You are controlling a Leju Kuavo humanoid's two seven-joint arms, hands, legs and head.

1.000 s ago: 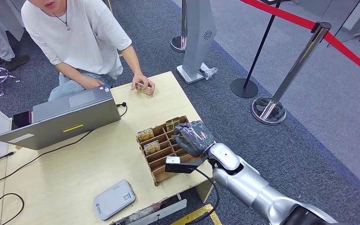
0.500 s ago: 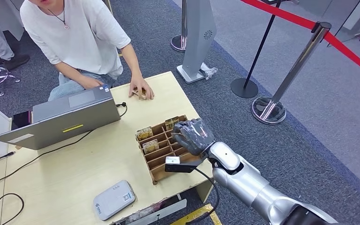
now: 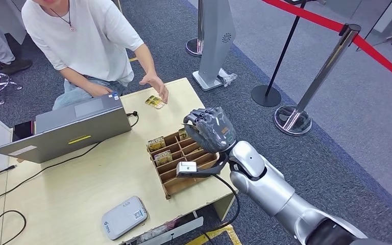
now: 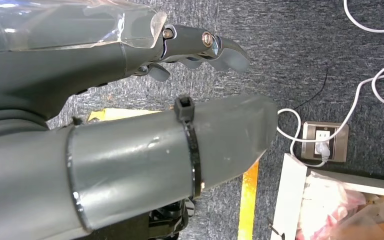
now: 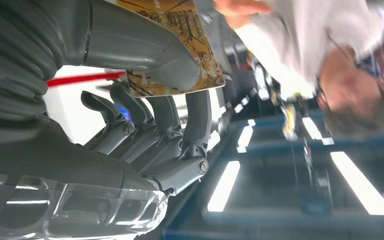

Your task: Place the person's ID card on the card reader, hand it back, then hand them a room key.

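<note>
Room key [image 5: 180,30] is pinched by the right hand [image 3: 212,130] above the card box [image 3: 184,163], so handover looks underway, reach toward the person's open hand [image 3: 155,84] being needed next; left hand [image 4: 200,45] hangs empty.

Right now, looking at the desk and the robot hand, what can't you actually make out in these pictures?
- Card in the right robot hand: the head view hides it behind the fingers; the wrist view cuts it off at the edge, print unreadable.
- Card on the desk by the person's hand: too small to read.
- Laptop screen: faces away.
- Left robot hand: its thumb covers much of the wrist view.
</note>
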